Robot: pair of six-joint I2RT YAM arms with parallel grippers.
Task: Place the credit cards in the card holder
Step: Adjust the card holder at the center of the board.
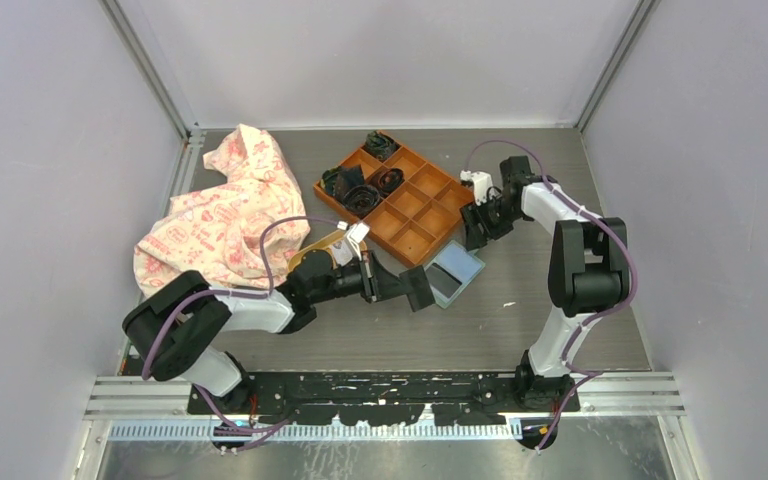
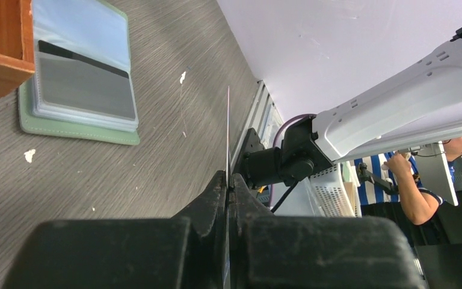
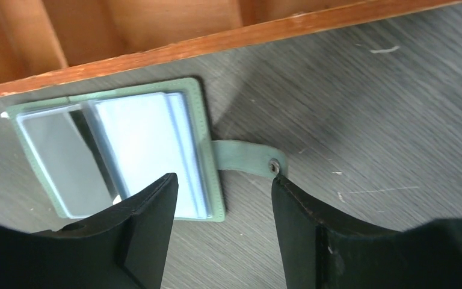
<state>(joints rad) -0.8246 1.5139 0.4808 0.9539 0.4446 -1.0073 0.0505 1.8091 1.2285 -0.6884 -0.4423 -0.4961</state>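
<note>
The green card holder (image 1: 455, 273) lies open on the table by the orange tray's near corner, its clear sleeves facing up. One sleeve shows a grey credit card with a black stripe (image 2: 81, 84). My left gripper (image 2: 228, 178) is shut on another credit card (image 2: 227, 132), seen edge-on as a thin pale line, and hovers just left of the holder (image 2: 78, 129). My right gripper (image 3: 222, 180) stands open above the holder's (image 3: 207, 150) right edge. One fingertip (image 3: 280, 183) is right beside the tab's snap stud (image 3: 274, 165). Nothing is between its fingers.
An orange compartment tray (image 1: 415, 205) sits behind the holder, with black items (image 1: 360, 185) in its far cells. A patterned cloth (image 1: 225, 215) is heaped at the left. A yellow dish (image 1: 312, 250) shows partly under my left arm. Enclosure walls ring the table.
</note>
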